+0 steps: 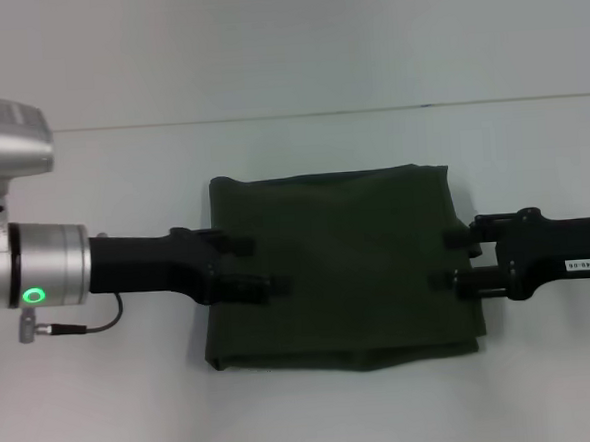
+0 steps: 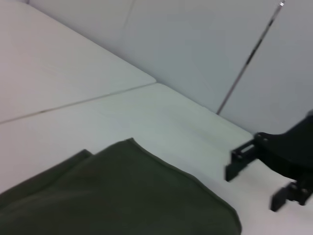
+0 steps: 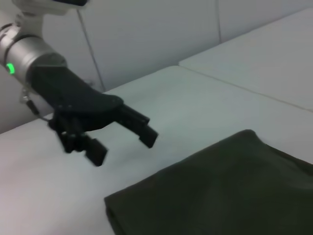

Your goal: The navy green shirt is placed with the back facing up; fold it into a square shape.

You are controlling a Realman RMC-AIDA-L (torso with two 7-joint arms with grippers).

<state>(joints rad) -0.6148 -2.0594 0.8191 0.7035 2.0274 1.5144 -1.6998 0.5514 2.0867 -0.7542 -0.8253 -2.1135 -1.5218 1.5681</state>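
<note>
Two open pincers, left pincer and right pincer; one folded shirt.

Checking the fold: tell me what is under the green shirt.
The navy green shirt lies folded on the white table; only table shows around it. Whatever is beneath is covered.

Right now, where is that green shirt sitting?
In the head view, the navy green shirt lies folded into a rough square mid-table, between the open left gripper and open right gripper.
</note>
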